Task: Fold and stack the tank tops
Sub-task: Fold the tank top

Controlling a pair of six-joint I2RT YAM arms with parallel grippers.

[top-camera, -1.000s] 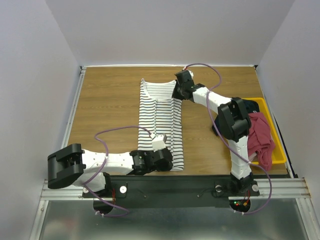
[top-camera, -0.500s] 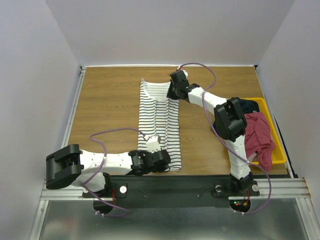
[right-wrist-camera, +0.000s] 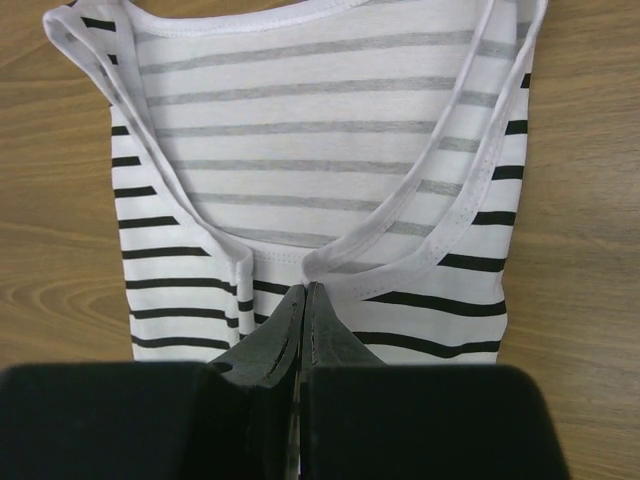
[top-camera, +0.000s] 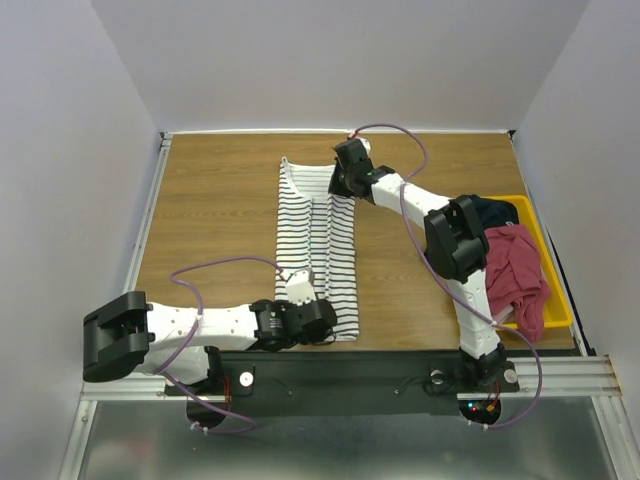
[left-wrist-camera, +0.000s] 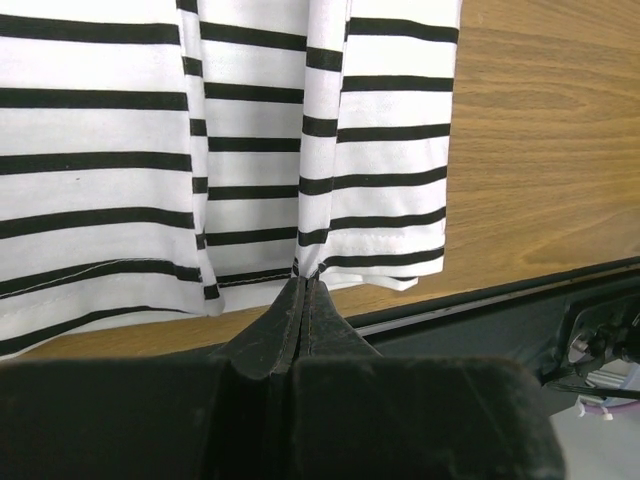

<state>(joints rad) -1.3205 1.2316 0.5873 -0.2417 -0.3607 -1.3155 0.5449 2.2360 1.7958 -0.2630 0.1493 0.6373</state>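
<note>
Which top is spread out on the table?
The striped white tank top; the dark red top lies crumpled in the yellow bin.

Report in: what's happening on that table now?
Both jaws shut on striped top, hem and neck ends. Red top waiting in yellow bin. Nothing blocking.

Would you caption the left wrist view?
Left gripper pinching the striped tank top by its hem on the wooden table.

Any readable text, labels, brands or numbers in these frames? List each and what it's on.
None readable in any view.
Striped tank top: stripes only, no tag or print showing.
Red tank top and yellow bin: no label visible.
Table: plain wood grain, no lettering.
</note>
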